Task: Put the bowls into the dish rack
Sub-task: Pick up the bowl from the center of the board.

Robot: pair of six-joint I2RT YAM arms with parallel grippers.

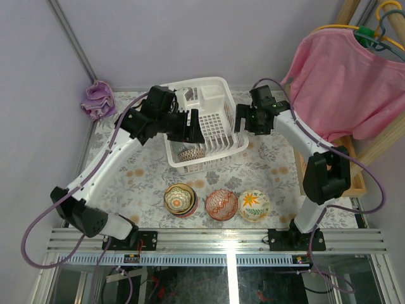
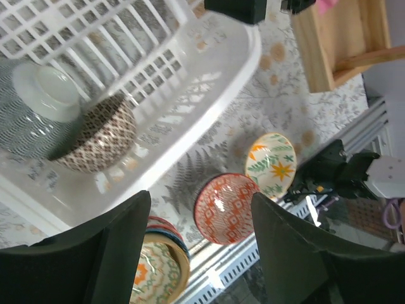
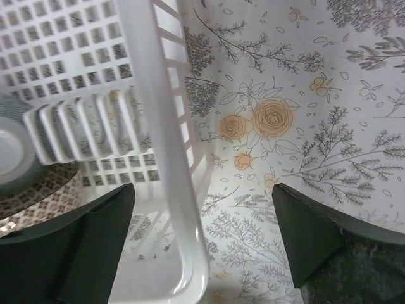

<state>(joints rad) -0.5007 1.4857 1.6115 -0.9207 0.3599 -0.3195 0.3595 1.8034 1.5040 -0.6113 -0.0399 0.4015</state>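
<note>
- Bowls in a row along the table's near edge: orange-yellow stack (image 1: 180, 199), red bowl (image 1: 221, 204), white flower bowl (image 1: 254, 205).
- Brown-patterned bowl (image 1: 190, 154), tilted on its side inside dish rack (image 1: 212, 163), mid-table toward the far edge.
- Left gripper (image 2: 201, 199): fingers spread, empty, above the rack's near end.
- Right gripper (image 3: 202, 190): fingers spread, empty, over the rack's right wall.

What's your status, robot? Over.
Left end effector, right end effector open, empty. Grey bowl, brown bowl in dish rack. Red bowl, flower bowl, stack on table. Nothing blocking.
</note>
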